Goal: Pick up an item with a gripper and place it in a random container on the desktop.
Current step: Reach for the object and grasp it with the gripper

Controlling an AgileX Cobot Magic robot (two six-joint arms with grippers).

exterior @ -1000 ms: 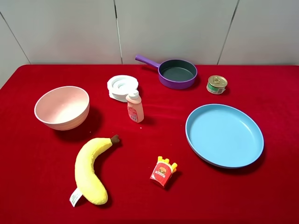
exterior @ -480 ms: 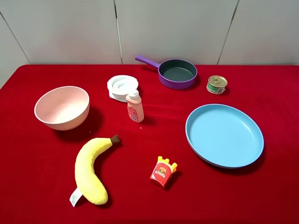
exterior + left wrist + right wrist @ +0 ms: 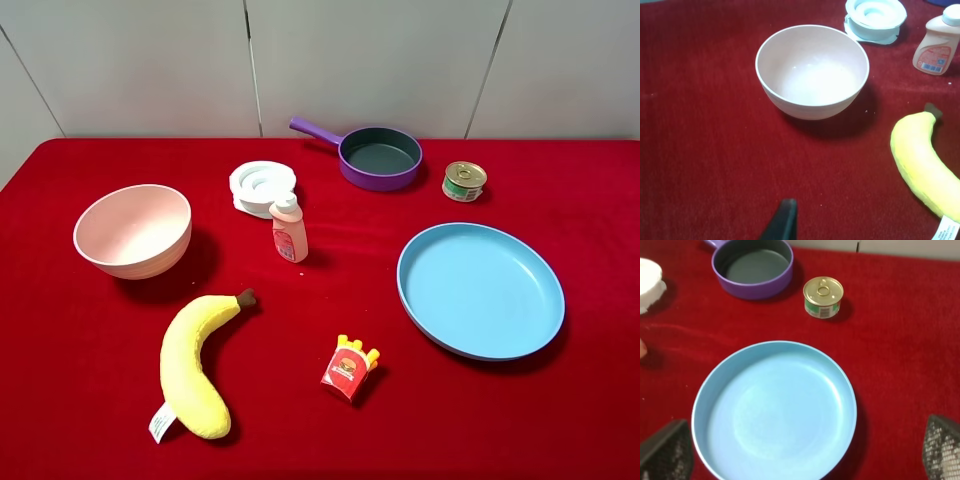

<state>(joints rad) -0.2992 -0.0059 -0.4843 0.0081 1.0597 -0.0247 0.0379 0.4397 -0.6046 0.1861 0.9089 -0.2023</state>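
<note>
The job had hardly begun. The little tin can (image 3: 465, 181) sat upright on the red desktop (image 3: 100, 400), near the back on the right side. It was just beside the purple frying pan (image 3: 380, 158) and past the far edge of the blue plate (image 3: 480, 290). Nothing was touching it.

The pink bowl (image 3: 135, 262) stood on the left side, well apart from the can. It had nothing in it.

The right gripper (image 3: 805, 454) hung short of the blue plate. Its two black fingers were spread wide, one at each edge of its own camera's view, and they held nothing. The can lay farther on from it, not between the fingers.

Of the left gripper, only one dark finger (image 3: 782, 222) showed, low in front of the bowl. I could not tell if that gripper was wide or closed.

I think every step was left to do. A gripper had to reach the can, close on it and lift it. Then it had to carry the can across the table and drop it in the bowl.
</note>
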